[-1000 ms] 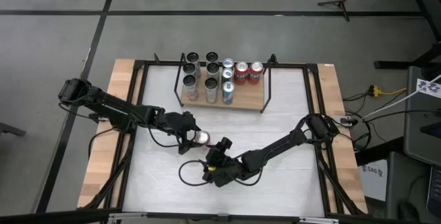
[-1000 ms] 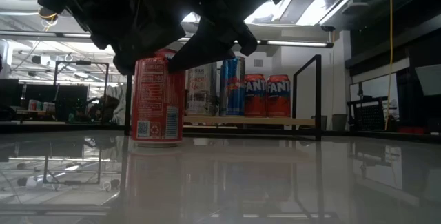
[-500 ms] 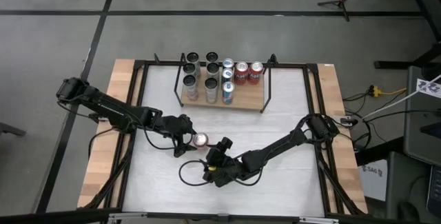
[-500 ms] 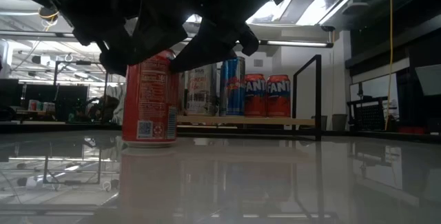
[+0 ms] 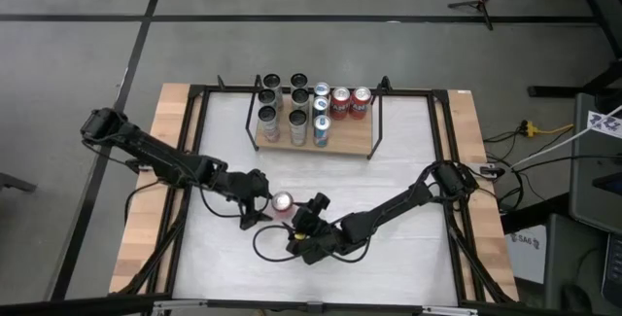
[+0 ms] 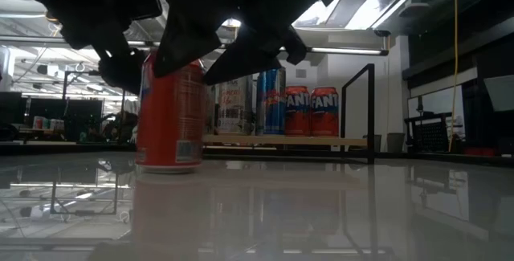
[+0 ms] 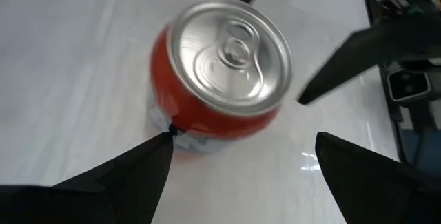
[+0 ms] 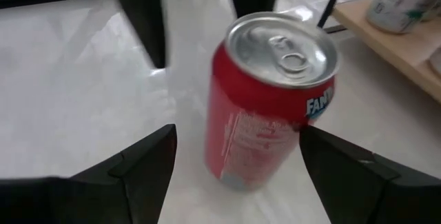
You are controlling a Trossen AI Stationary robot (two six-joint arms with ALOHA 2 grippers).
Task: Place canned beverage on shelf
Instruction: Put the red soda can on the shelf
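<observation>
A red Fanta can (image 5: 283, 200) stands upright on its base on the white tabletop, near the middle. My left gripper (image 5: 260, 205) reaches it from the table's left, open, the can just beyond its fingertips. My right gripper (image 5: 297, 215) comes from the near right, also open, with the can (image 8: 269, 93) between its fingers; the finger (image 8: 324, 162) beside the can's wall is very close, and I cannot tell if it touches. The shelf (image 5: 356, 142), a light-wood board with black rod uprights, stands at the far middle and bears several cans. My left gripper touches the can with one fingertip (image 7: 164, 141), on the can's side wall high up (image 7: 173, 126). Its other finger stands clear of the can. The fingers slant down from the table's left. The can stays upright on the table.
Black frame rails (image 5: 442, 151) run along the table's sides. A dark cable loop (image 5: 264, 245) lies on the table beside my right arm. The shelf's near right part (image 5: 350, 133) is bare wood. In the low view the shelf's cans (image 6: 297, 110) show behind the red can (image 6: 169, 108).
My left gripper has swung a little toward the table's near edge, staying open. The can has slid slightly toward the near left and turned about its upright axis, so another part of its label faces the low camera. My right gripper has kept still.
</observation>
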